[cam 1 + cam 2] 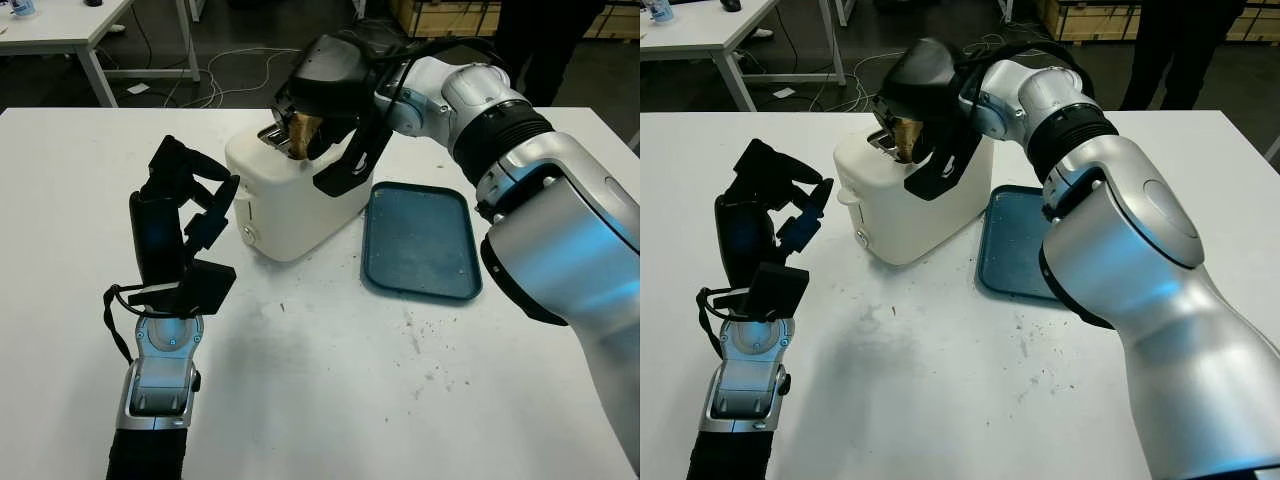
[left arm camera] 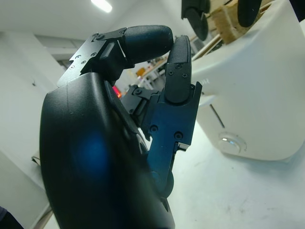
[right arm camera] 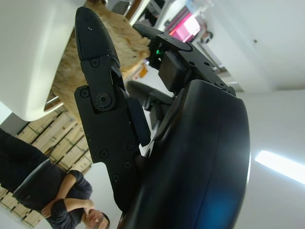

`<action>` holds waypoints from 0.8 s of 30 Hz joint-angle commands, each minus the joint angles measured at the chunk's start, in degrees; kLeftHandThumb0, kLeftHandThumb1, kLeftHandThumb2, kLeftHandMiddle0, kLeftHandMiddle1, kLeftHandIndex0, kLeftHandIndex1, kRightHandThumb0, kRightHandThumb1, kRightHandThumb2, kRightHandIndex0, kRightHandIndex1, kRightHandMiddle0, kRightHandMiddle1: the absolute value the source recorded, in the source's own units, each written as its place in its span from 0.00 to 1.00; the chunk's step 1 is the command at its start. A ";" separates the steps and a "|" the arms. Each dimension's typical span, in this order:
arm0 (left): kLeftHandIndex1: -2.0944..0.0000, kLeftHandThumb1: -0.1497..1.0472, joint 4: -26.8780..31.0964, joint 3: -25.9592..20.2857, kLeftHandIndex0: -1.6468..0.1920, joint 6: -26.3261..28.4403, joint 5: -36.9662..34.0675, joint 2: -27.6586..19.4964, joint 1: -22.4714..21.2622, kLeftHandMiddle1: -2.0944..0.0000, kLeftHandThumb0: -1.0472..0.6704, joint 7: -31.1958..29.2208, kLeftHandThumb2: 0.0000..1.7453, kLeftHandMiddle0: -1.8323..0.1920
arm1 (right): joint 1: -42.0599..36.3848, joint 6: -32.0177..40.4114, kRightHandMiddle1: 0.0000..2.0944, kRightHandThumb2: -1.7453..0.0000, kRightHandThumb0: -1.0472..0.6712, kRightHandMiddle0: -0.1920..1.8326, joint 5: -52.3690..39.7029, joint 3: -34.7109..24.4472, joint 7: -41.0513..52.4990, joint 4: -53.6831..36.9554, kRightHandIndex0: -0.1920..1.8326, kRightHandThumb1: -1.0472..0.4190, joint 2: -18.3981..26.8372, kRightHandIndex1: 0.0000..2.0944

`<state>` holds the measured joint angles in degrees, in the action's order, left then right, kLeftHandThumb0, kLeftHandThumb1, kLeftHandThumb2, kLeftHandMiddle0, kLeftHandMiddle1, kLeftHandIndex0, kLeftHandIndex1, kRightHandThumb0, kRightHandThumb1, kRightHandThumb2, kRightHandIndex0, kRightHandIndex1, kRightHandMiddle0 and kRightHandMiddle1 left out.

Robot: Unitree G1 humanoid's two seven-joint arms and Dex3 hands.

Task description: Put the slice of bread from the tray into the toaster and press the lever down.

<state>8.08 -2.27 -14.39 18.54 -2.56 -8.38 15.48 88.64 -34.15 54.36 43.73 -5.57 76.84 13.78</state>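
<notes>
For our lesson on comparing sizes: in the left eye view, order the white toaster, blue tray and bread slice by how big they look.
1. White plastic toaster
2. Blue rectangular tray, close to the toaster
3. Brown bread slice, partly hidden by the right hand

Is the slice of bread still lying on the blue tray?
No, the blue tray holds no slice; the bread is in the slot at the top of the white toaster.
</notes>
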 commanded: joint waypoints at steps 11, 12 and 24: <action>0.18 0.89 -1.13 0.01 0.63 -1.70 -0.43 -0.39 0.12 0.17 0.42 0.15 0.12 0.51 | -0.21 -0.51 0.06 1.00 0.24 0.25 -11.48 -13.24 2.36 -1.26 0.10 0.12 4.04 0.31; 0.18 0.89 -1.20 -0.10 0.63 -1.77 -0.46 -0.46 0.14 0.17 0.43 0.18 0.12 0.51 | -1.43 -1.01 0.07 1.00 0.26 0.26 -14.72 -16.38 2.07 -1.70 0.10 0.12 4.64 0.34; 0.48 0.89 -2.80 -1.54 0.53 -0.07 0.24 -6.79 -1.97 0.17 0.42 -4.16 0.14 0.53 | -44.11 -19.53 0.44 0.89 0.41 0.50 -31.61 -35.91 -14.05 -22.34 0.54 0.09 8.54 0.63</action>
<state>5.64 -3.56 -15.18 17.94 -8.09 -8.96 11.92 49.13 -51.59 22.30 8.52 -18.01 58.29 21.48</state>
